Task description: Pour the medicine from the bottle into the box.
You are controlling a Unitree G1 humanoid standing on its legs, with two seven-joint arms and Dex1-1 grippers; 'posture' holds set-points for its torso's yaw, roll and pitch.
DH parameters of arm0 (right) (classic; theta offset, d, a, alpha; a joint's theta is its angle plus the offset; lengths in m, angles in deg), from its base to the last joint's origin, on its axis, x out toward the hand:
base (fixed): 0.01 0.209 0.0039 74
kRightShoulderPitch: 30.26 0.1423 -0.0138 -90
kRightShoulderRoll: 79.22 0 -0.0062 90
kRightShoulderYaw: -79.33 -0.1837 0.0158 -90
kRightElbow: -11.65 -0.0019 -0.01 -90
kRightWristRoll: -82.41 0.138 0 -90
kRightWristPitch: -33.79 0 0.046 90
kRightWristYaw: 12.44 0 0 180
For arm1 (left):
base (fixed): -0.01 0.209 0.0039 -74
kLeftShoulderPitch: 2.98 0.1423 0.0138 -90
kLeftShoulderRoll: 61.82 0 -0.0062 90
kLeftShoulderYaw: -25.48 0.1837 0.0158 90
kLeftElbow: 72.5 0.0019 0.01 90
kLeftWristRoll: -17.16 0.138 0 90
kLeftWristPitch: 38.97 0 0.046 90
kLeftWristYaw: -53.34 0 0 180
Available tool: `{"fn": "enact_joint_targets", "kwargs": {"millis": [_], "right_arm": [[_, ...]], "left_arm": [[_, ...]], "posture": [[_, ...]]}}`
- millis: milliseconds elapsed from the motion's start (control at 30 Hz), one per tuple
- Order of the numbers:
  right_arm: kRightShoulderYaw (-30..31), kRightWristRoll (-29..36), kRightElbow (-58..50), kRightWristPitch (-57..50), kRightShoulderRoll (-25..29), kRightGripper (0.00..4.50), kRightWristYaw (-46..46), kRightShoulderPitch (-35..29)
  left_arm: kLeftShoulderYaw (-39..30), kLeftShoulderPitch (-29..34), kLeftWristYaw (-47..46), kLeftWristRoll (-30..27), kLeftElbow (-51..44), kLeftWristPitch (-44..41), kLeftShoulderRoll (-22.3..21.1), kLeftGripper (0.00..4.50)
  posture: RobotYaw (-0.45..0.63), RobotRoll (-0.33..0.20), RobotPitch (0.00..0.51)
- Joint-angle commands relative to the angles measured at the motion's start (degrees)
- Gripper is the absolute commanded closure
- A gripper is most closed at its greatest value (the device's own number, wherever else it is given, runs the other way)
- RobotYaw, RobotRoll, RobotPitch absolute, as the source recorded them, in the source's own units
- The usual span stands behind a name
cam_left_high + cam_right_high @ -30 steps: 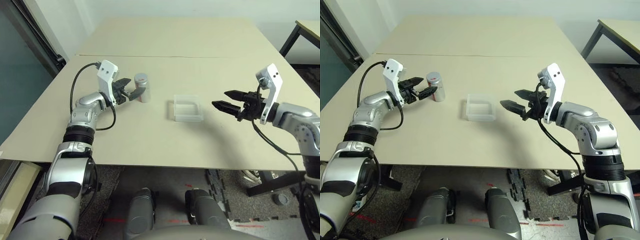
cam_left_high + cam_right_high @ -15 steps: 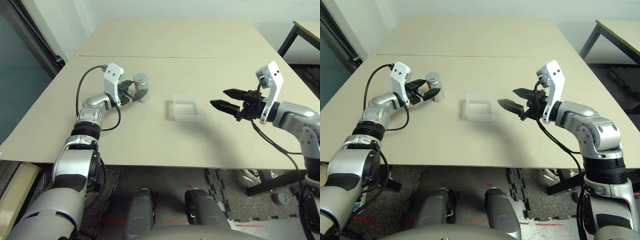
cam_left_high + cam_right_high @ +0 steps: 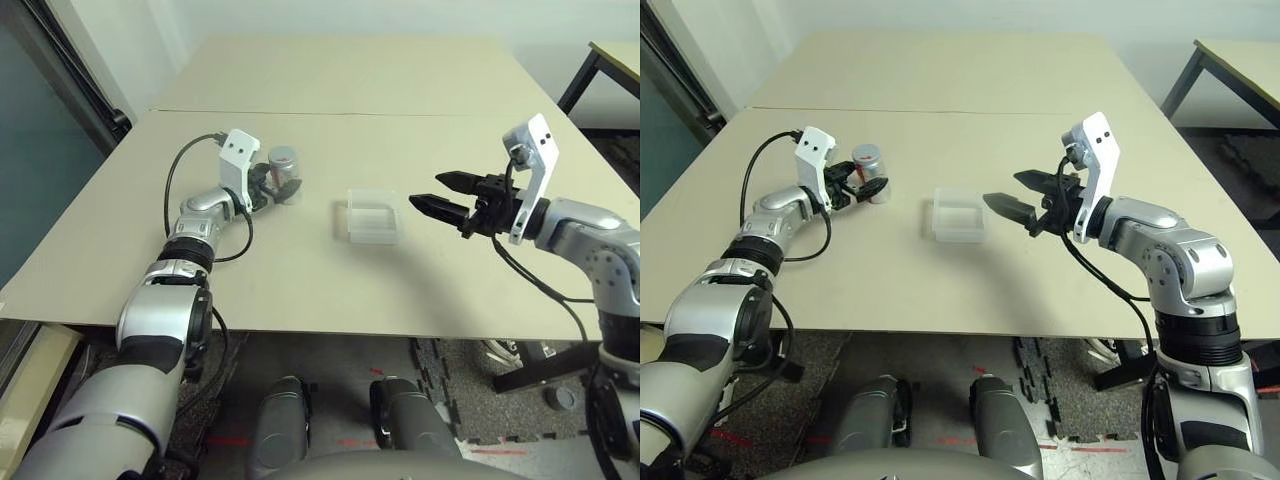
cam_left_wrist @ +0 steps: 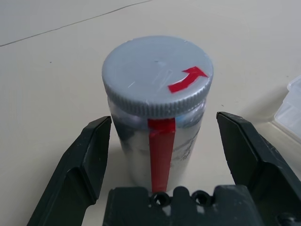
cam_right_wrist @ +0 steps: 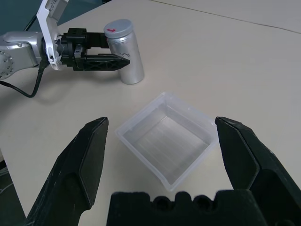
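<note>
1. The left gripper (image 4: 160, 155) is straddling the upright bottle (image 4: 157, 113) at the surface's (image 3: 300, 270) left, fingers wide, not touching.
2. The right gripper (image 3: 430, 196) is hanging wide just right of the box (image 3: 372, 216), mid-surface.

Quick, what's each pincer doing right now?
Left pincer: open, fingers either side of the silver, grey-capped bottle, not gripping.
Right pincer: open, holding nothing.

My two head eyes look down over the table (image 3: 330, 290). My left wrist camera sits close on the bottle (image 4: 157, 113); my right one looks over the box (image 5: 165, 140), sharing that bottle.
</note>
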Motion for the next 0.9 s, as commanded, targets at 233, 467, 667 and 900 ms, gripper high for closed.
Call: {"fn": "enact_joint_targets", "kwargs": {"millis": [233, 467, 667, 900], "right_arm": [[-0.28, 0.72, -1.28, -0.52, -0.11, 0.00, 0.97, 0.37], [0.07, 0.39, -0.56, 0.02, -0.62, 0.00, 1.01, 1.11], [0.53, -0.08, 0.48, 0.59, -1.12, 0.00, 0.75, 2.22], [0.84, -0.43, 1.73, 1.40, -0.92, 0.00, 0.17, 2.81]], "left_arm": [[-0.62, -1.93, -2.98, 1.85, 3.54, 0.75, 1.04, 0.02], [-0.95, -1.41, -5.10, 2.50, 4.70, 0.74, 0.95, 0.56], [-0.61, 0.23, -6.64, 3.77, 5.71, 0.76, 1.08, 2.04], [-0.86, -1.61, -2.19, 3.19, 4.28, 2.51, 1.23, 2.04]], "posture": [[-0.15, 0.000, 0.081], [-0.14, 0.000, 0.074], [-0.13, 0.000, 0.064], [-0.12, 0.000, 0.061]]}}
